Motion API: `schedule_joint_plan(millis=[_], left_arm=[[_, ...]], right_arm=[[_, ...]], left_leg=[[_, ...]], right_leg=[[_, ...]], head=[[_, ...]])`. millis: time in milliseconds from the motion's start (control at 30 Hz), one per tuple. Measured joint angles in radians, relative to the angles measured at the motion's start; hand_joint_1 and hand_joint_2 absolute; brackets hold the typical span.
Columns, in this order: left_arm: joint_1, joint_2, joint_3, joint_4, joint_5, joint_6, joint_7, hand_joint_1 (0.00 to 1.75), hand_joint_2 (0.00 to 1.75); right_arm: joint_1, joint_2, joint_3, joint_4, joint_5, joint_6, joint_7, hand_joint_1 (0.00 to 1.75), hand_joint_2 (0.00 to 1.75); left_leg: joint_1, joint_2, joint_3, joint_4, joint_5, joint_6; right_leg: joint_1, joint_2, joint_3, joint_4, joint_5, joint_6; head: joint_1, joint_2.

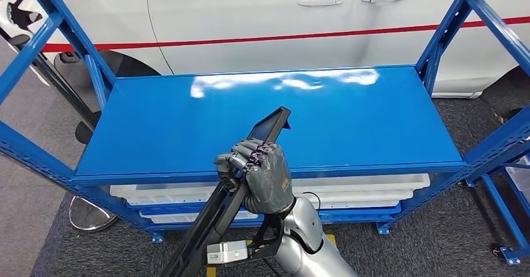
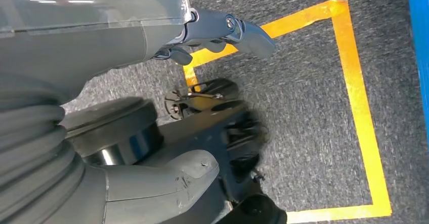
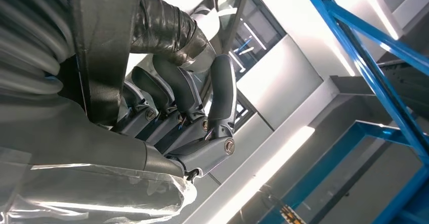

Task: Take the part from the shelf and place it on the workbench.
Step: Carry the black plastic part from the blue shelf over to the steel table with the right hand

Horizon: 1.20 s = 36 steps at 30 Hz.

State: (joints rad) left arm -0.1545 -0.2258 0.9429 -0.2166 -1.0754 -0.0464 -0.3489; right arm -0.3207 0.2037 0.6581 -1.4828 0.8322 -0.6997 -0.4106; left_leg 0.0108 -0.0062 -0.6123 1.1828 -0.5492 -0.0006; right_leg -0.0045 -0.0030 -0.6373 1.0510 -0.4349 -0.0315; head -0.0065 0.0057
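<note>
My right hand grips a long, flat black part near its upper end. The part is tilted, its upper end over the front of the blue shelf board and its lower end reaching down past the shelf's front edge. In the right wrist view the fingers wrap around the dark part. My left hand hangs over the carpet, its fingers apart and holding nothing.
Blue uprights frame the shelf on both sides. White trays lie on the level below the board. A white car stands right behind the shelf. Yellow tape marks a square on the grey carpet.
</note>
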Motion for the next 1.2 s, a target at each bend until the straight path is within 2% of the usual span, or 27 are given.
schedule_joint_plan(millis=[67,100,200,233,300,367,400,433,467,500,567,600,633,700,733,767,800,867,900,933,967,1000,1033,1067,1100,1133,1200], left_arm=[[-0.006,0.0,0.0,0.0,-0.005,-0.005,0.001,0.0,1.75],[-0.009,0.0,-0.001,0.0,-0.006,-0.007,0.001,0.0,1.75],[-0.012,0.0,-0.002,0.0,-0.01,-0.011,0.002,0.0,1.75],[-0.014,-0.001,-0.003,0.001,-0.012,-0.012,0.003,0.0,1.75],[-0.019,-0.002,-0.004,0.001,-0.014,-0.013,0.005,0.0,1.75],[-0.021,-0.003,-0.006,0.001,-0.014,-0.014,0.007,0.0,1.75],[-0.021,-0.003,-0.007,0.001,-0.014,-0.014,0.008,0.0,1.75],[-0.021,-0.003,-0.007,0.001,-0.014,-0.015,0.009,0.0,1.75],[-0.021,-0.003,-0.008,0.001,-0.014,-0.018,0.009,0.0,1.75],[-0.021,-0.004,-0.009,0.002,-0.015,-0.02,0.01,0.0,1.75],[-0.022,-0.006,-0.012,0.003,-0.019,-0.026,0.01,0.0,1.75],[-0.024,-0.008,-0.014,0.003,-0.022,-0.028,0.01,0.0,1.75],[-0.026,-0.009,-0.016,0.004,-0.024,-0.029,0.011,0.0,1.75],[-0.029,-0.011,-0.02,0.004,-0.028,-0.03,0.013,0.0,1.75],[-0.03,-0.012,-0.022,0.004,-0.031,-0.031,0.014,0.0,1.75],[-0.03,-0.013,-0.024,0.004,-0.033,-0.031,0.015,0.0,1.75],[-0.03,-0.013,-0.025,0.004,-0.035,-0.031,0.016,0.0,1.75],[-0.032,-0.014,-0.028,0.004,-0.037,-0.031,0.017,0.0,1.75],[-0.033,-0.014,-0.029,0.004,-0.038,-0.031,0.017,0.0,1.75],[-0.033,-0.014,-0.03,0.004,-0.038,-0.031,0.017,0.0,1.75],[-0.034,-0.014,-0.032,0.004,-0.039,-0.031,0.018,0.0,1.75],[-0.035,-0.014,-0.033,0.004,-0.04,-0.031,0.019,0.0,1.75],[-0.037,-0.014,-0.036,0.004,-0.041,-0.031,0.021,0.0,1.75],[-0.039,-0.014,-0.038,0.004,-0.042,-0.031,0.022,0.0,1.75],[-0.042,-0.014,-0.04,0.004,-0.043,-0.03,0.023,0.0,1.75],[-0.044,-0.014,-0.042,0.004,-0.044,-0.03,0.025,0.0,1.75],[-0.046,-0.014,-0.044,0.004,-0.046,-0.03,0.028,0.0,1.75]], right_arm=[[-0.011,0.0,0.004,0.0,0.003,0.0,0.015,1.75,1.75],[-0.019,0.0,0.005,0.0,0.004,0.0,0.022,1.75,1.75],[-0.042,0.0,0.006,0.003,0.002,0.0,0.044,1.75,1.75],[-0.052,-0.001,0.007,0.006,-0.001,0.0,0.054,1.75,1.75],[-0.076,-0.003,0.007,0.014,-0.007,0.0,0.071,1.75,1.75],[-0.093,-0.006,0.007,0.022,-0.009,0.0,0.084,1.75,1.75],[-0.097,-0.007,0.007,0.026,-0.006,0.0,0.093,1.75,1.75],[-0.101,-0.009,0.007,0.031,0.0,0.0,0.105,1.75,1.75],[-0.108,-0.009,0.007,0.037,0.008,0.0,0.119,1.75,1.75],[-0.119,-0.01,0.006,0.044,0.018,0.0,0.135,1.75,1.75],[-0.155,-0.01,0.001,0.062,0.03,0.0,0.161,1.75,1.75],[-0.175,-0.01,-0.004,0.073,0.031,0.0,0.171,1.75,1.75],[-0.196,-0.01,-0.011,0.086,0.03,0.0,0.178,1.75,1.75],[-0.227,-0.01,-0.026,0.112,0.025,0.0,0.186,1.75,1.75],[-0.238,-0.01,-0.032,0.123,0.023,0.0,0.187,1.75,1.75],[-0.246,-0.01,-0.037,0.131,0.021,0.0,0.187,1.75,1.75],[-0.252,-0.01,-0.041,0.138,0.02,0.0,0.187,1.75,1.75],[-0.257,-0.01,-0.047,0.148,0.019,0.0,0.187,1.75,1.75],[-0.257,-0.01,-0.049,0.154,0.02,0.0,0.186,1.75,1.75],[-0.256,-0.01,-0.051,0.158,0.023,0.0,0.183,1.75,1.75],[-0.255,-0.01,-0.054,0.163,0.028,0.0,0.179,1.75,1.75],[-0.253,-0.01,-0.058,0.166,0.032,0.0,0.174,1.75,1.75],[-0.252,-0.01,-0.063,0.167,0.037,0.0,0.169,1.75,1.75],[-0.251,-0.01,-0.069,0.168,0.04,0.0,0.164,1.75,1.75],[-0.25,-0.009,-0.074,0.168,0.044,0.0,0.16,1.75,1.75],[-0.249,-0.009,-0.078,0.168,0.047,0.0,0.157,1.75,1.75],[-0.243,-0.008,-0.086,0.169,0.051,0.0,0.148,1.75,1.75]], left_leg=[[-0.006,0.0,0.066,-0.123,0.039,0.012],[-0.009,0.0,0.078,-0.152,0.046,0.017],[-0.011,0.001,0.071,-0.167,0.066,0.031],[-0.009,0.003,0.068,-0.175,0.078,0.037],[-0.005,0.008,0.054,-0.184,0.101,0.048],[-0.007,0.01,0.03,-0.183,0.118,0.052],[-0.007,0.01,0.018,-0.18,0.124,0.052],[-0.008,0.011,0.005,-0.176,0.131,0.051],[-0.007,0.011,-0.007,-0.171,0.136,0.049],[-0.007,0.011,-0.02,-0.164,0.142,0.045],[-0.008,0.01,-0.042,-0.15,0.151,0.036],[-0.009,0.01,-0.048,-0.145,0.156,0.03],[-0.01,0.01,-0.052,-0.143,0.163,0.024],[-0.008,0.009,-0.058,-0.145,0.174,0.011],[-0.006,0.008,-0.065,-0.139,0.164,0.005],[-0.004,0.008,-0.076,-0.12,0.137,-0.001],[-0.002,0.008,-0.091,-0.079,0.092,-0.005],[0.0,0.008,-0.121,0.041,-0.002,-0.013],[0.001,0.008,-0.127,0.096,-0.025,-0.015],[0.001,0.008,-0.12,0.125,-0.024,-0.015],[0.001,0.008,-0.097,0.12,-0.004,-0.014],[0.0,0.008,-0.057,0.083,0.024,-0.01],[-0.001,0.007,-0.004,0.018,0.04,-0.005],[-0.003,0.007,0.05,-0.058,0.042,0.001],[-0.006,0.007,0.09,-0.117,0.036,0.007],[-0.01,0.006,0.113,-0.158,0.027,0.011],[-0.012,0.006,0.114,-0.18,0.035,0.02]], right_leg=[[0.003,0.0,-0.004,0.002,0.006,0.007],[0.003,0.0,-0.006,0.002,0.01,0.012],[0.0,0.001,-0.01,-0.003,0.023,0.033],[0.0,0.002,-0.015,0.003,0.012,0.039],[-0.001,0.004,-0.042,0.075,-0.062,0.046],[-0.002,0.004,-0.076,0.196,-0.147,0.051],[-0.004,0.003,-0.08,0.236,-0.163,0.054],[-0.006,0.003,-0.071,0.25,-0.162,0.056],[-0.008,0.003,-0.044,0.226,-0.143,0.057],[-0.01,0.003,0.0,0.173,-0.118,0.057],[-0.01,0.004,0.081,0.052,-0.098,0.052],[-0.008,0.005,0.101,0.015,-0.096,0.048],[-0.005,0.006,0.105,0.001,-0.098,0.042],[-0.003,0.005,0.092,-0.004,-0.081,0.026],[-0.004,0.003,0.085,-0.007,-0.07,0.016],[-0.005,0.001,0.075,-0.011,-0.058,0.008],[-0.007,0.0,0.063,-0.013,-0.045,0.001],[-0.005,-0.001,0.036,-0.012,-0.024,-0.003],[-0.004,-0.001,0.021,-0.012,-0.013,-0.004],[-0.003,-0.001,0.007,-0.01,-0.003,-0.003],[-0.002,-0.001,-0.008,-0.009,0.007,-0.002],[-0.002,-0.001,-0.021,-0.007,0.016,0.0],[-0.001,-0.001,-0.031,-0.005,0.025,0.002],[0.0,-0.001,-0.039,-0.004,0.033,0.006],[0.0,-0.001,-0.043,-0.004,0.041,0.011],[-0.001,-0.002,-0.045,-0.006,0.05,0.017],[-0.002,-0.003,-0.046,-0.015,0.068,0.029]], head=[[0.0,0.0],[0.0,0.0],[0.0,0.0],[0.001,0.0],[0.001,0.0],[0.001,0.0],[0.002,0.0],[0.001,0.0],[0.002,0.0],[0.001,0.0],[0.001,0.0],[0.001,0.0],[0.001,0.0],[0.001,0.0],[0.001,0.0],[0.001,0.0],[0.001,0.0],[0.001,0.0],[0.001,0.0],[0.001,0.0],[0.001,0.0],[0.001,0.0],[0.001,0.0],[0.001,0.0],[0.001,0.0],[0.001,0.0],[0.001,0.0]])
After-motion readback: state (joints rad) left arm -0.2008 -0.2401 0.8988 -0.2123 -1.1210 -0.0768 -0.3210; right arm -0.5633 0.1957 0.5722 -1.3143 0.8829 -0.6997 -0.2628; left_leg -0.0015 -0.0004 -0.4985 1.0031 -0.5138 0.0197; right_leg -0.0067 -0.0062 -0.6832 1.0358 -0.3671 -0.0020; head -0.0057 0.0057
